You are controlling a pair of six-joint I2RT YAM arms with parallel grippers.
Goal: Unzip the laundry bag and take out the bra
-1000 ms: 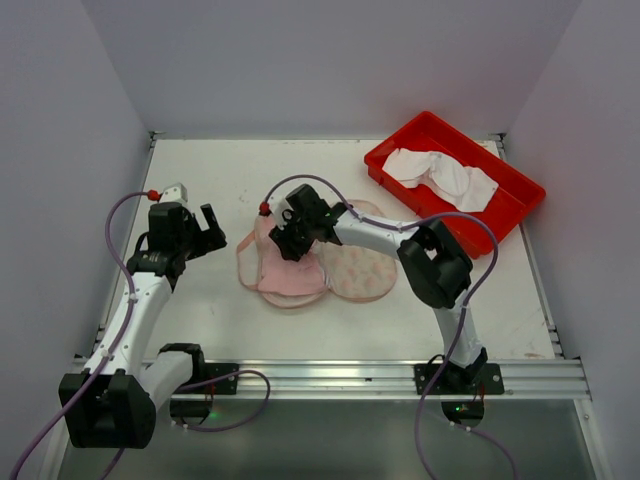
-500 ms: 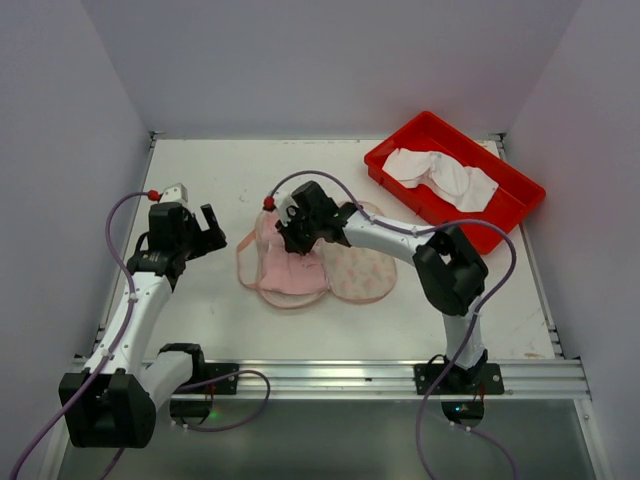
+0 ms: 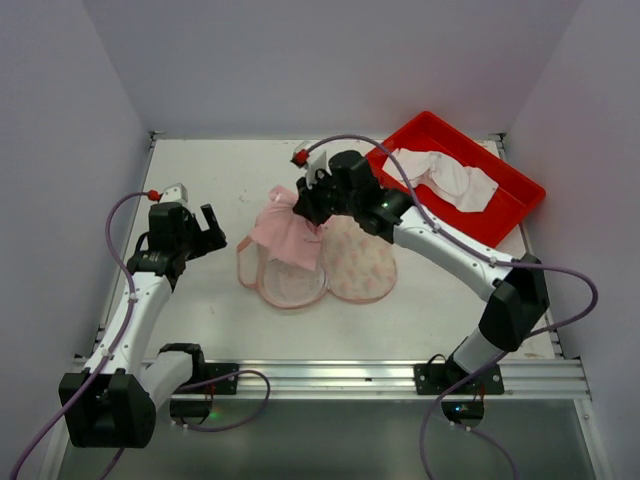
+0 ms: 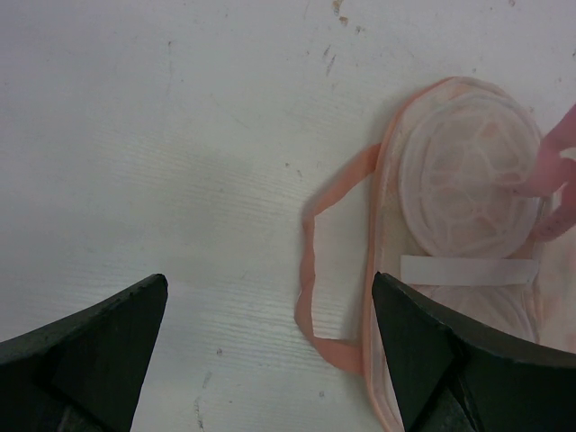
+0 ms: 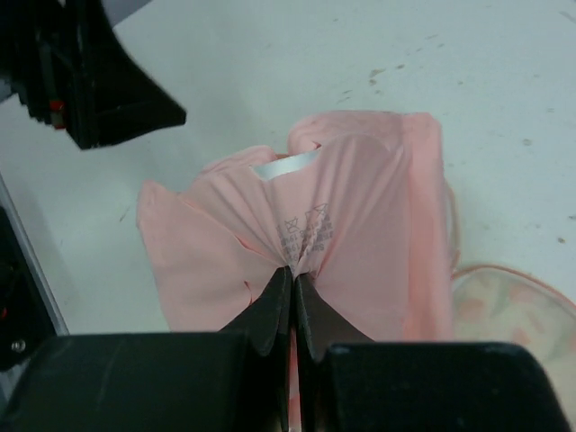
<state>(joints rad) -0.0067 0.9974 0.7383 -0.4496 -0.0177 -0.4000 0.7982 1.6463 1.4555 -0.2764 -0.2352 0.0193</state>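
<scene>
Right gripper pinched tight on soft pale pink fabric bra, bunched above open cream printed clamshell laundry bag, middle of white table. Left gripper gaping wide, empty, near left edge.

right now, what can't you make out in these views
- top view: tips of the right gripper, hidden by its own wrist
- right wrist: cream printed clamshell laundry bag, cut by lower right edge
- left wrist: soft pink fabric bra, cut by right edge
- top view: white cloth in red plastic tray, too small to identify
</scene>
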